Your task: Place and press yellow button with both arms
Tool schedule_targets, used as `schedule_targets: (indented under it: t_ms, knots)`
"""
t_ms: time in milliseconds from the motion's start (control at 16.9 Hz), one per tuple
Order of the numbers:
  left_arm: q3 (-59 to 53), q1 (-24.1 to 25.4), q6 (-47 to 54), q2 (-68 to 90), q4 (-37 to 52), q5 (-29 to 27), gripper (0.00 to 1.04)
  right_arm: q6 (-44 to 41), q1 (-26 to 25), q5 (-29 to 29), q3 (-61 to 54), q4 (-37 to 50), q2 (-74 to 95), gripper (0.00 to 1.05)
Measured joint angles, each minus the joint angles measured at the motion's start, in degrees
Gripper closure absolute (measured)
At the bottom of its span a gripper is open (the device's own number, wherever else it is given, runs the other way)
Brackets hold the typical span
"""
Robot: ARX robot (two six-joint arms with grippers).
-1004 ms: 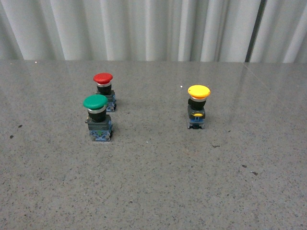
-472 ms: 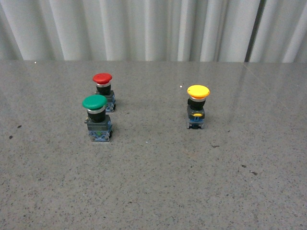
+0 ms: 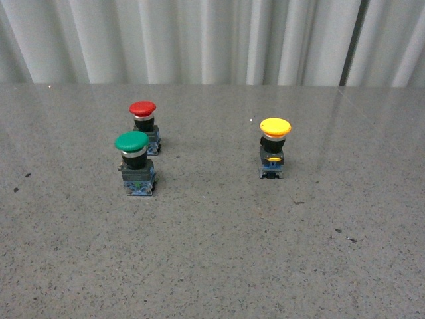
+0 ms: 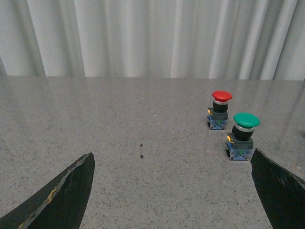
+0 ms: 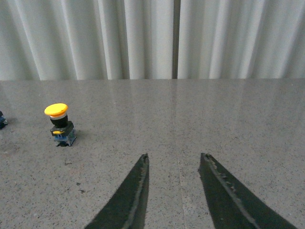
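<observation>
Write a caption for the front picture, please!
Yellow button stands alone right of green button and red button.

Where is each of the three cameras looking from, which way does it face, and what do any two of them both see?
Front view: on the robot's body, facing across the grey table toward the curtain; red button, green button, yellow button; no arm shows.
Left wrist view: low over the table, facing the curtain; the left gripper, fingers wide apart, frames the red and green buttons.
Right wrist view: low over the table, facing the curtain; the right gripper, fingers apart, yellow button off to one side.
Shared: front and right wrist both show the yellow button.
</observation>
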Motion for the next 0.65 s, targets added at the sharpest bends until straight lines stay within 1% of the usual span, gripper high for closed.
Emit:
schedule_targets:
  t_ms: [118, 177, 354, 413, 472, 649]
  knots:
    - [0.0, 0.0, 0.0, 0.0, 0.0, 0.0, 0.07, 0.0, 0.0, 0.0, 0.0, 0.0, 0.0, 0.54]
    - [0.0, 0.0, 0.0, 0.0, 0.0, 0.0, 0.07, 0.0, 0.0, 0.0, 0.0, 0.0, 0.0, 0.41]
    - [0.0, 0.0, 0.0, 0.0, 0.0, 0.0, 0.07, 0.0, 0.0, 0.0, 0.0, 0.0, 0.0, 0.08]
    - [0.0, 0.0, 0.0, 0.0, 0.0, 0.0, 0.07, 0.0, 0.0, 0.0, 0.0, 0.0, 0.0, 0.05]
    - [0.0, 0.0, 0.0, 0.0, 0.0, 0.0, 0.07, 0.0, 0.0, 0.0, 0.0, 0.0, 0.0, 0.07]
    - [0.0, 0.0, 0.0, 0.0, 0.0, 0.0, 0.07, 0.0, 0.0, 0.0, 0.0, 0.0, 0.0, 0.06]
